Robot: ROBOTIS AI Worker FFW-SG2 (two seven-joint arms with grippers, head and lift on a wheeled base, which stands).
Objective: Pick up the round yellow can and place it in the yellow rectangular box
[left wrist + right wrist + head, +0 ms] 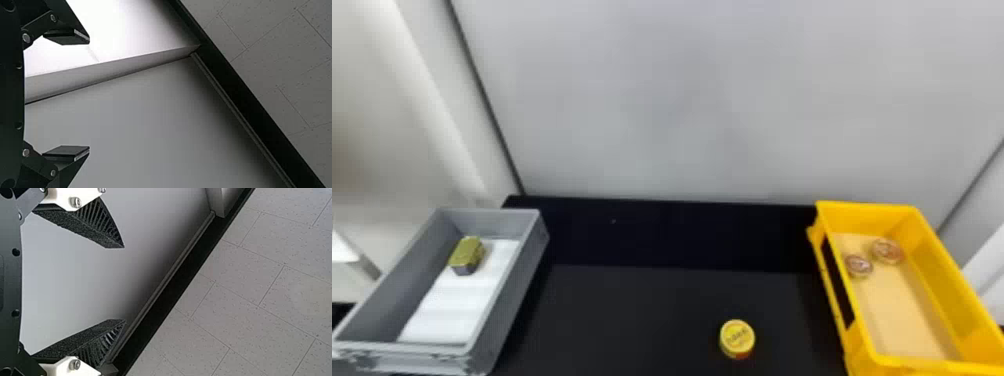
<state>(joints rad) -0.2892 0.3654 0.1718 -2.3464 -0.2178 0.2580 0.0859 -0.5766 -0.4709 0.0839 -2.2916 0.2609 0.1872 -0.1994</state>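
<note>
Step in hand looks like the reach, pick not made yet. Round yellow can with red side (737, 337) sits on the black counter (642, 320), between the boxes, nearer the yellow rectangular plastic box (862, 220). Right tool (124, 284), black ribbed fingers, spread and empty; left tool (89, 94), flat black fingers, also spread, empty. I'd use the right: come straight down, centre on the can, grip low on the side, since it's short and round and could squirt out. Lift over the box wall, set down on bare liner.

Count: 1 yellow can, 1 yellow box holding 2 round coppery tins (887, 251), 1 grey rectangular plastic box (517, 280) holding 1 greenish-gold block (467, 252).
</note>
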